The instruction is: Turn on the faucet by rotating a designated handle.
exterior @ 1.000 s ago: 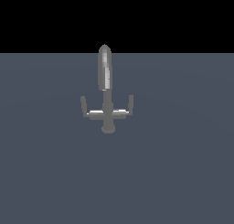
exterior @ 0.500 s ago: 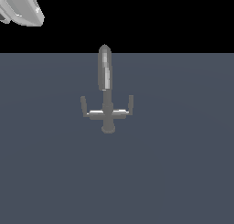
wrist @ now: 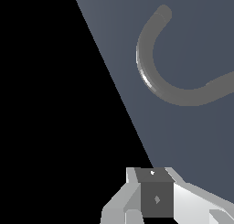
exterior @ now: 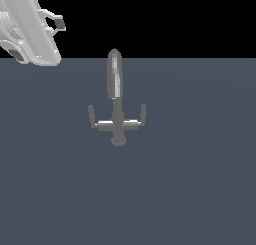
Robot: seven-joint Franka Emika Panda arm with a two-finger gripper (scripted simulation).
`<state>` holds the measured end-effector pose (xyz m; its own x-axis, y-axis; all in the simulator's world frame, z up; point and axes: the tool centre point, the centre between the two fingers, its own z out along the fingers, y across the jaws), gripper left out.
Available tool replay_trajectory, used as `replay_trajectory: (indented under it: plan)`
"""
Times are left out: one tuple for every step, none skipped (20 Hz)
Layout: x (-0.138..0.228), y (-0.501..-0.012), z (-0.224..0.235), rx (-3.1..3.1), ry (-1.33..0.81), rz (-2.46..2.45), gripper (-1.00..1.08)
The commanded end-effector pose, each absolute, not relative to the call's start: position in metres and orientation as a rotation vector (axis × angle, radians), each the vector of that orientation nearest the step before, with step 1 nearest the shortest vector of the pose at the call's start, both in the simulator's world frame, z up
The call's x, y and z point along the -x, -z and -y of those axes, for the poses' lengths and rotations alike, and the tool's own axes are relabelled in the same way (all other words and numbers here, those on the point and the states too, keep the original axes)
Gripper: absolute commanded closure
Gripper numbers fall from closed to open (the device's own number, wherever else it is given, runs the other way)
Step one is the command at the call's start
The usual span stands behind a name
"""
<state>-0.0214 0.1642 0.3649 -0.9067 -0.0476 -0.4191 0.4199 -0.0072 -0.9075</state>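
The desk (exterior: 200,189) is a flat blue-grey surface that fills the lower part of the exterior view, with black background behind its far edge.

The white robot arm (exterior: 27,29) comes into the exterior view at the upper left corner, high above the desk and well apart from the faucet. At its end the hand (exterior: 56,20) shows two thin fingers with dark pads (exterior: 60,24), and there is no gap between them, so the hand is closed and holds nothing. It touches nothing. In the wrist view both white finger bodies are visible at the bottom edge of the picture, and they meet at the dark pads.

The faucet (exterior: 116,116) stands near the middle of the desk. Its tall spout with the round tip rises upright from a thin stem on a small round base. In the wrist view the spout appears as a curved grey tube (wrist: 151,67).

The handle (exterior: 96,120) is the left half of the crossbar, with a short tip that points up. The matching right arm (exterior: 138,118) is on the other side.
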Motion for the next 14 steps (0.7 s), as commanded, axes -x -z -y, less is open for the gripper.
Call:
replay_trajectory:
  plan:
    - [0.014,-0.347,-0.162,-0.291,2.055,-1.985,1.08]
    - [0.012,-0.339,-0.161,-0.252,2.082,-2.0,1.08]
    - [0.009,-0.332,-0.16,-0.213,2.109,-2.016,1.08]
    - [0.007,-0.324,-0.159,-0.174,2.136,-2.031,1.08]
    - [0.004,-0.317,-0.158,-0.133,2.162,-2.047,1.08]
    - [0.002,-0.309,-0.157,-0.092,2.188,-2.062,1.08]
    - [0.0,-0.301,-0.156,-0.051,2.213,-2.078,1.08]
    - [-0.002,-0.294,-0.155,-0.009,2.237,-2.093,1.08]
    - [-0.004,-0.286,-0.154,0.034,2.26,-2.109,1.08]
    - [-0.006,-0.278,-0.153,0.078,2.283,-2.124,1.08]
    - [-0.008,-0.271,-0.151,0.122,2.305,-2.14,1.08]
    - [-0.009,-0.263,-0.15,0.166,2.327,-2.155,1.08]
    - [-0.011,-0.255,-0.149,0.212,2.347,-2.17,1.08]
    - [-0.012,-0.247,-0.147,0.258,2.367,-2.185,1.08]
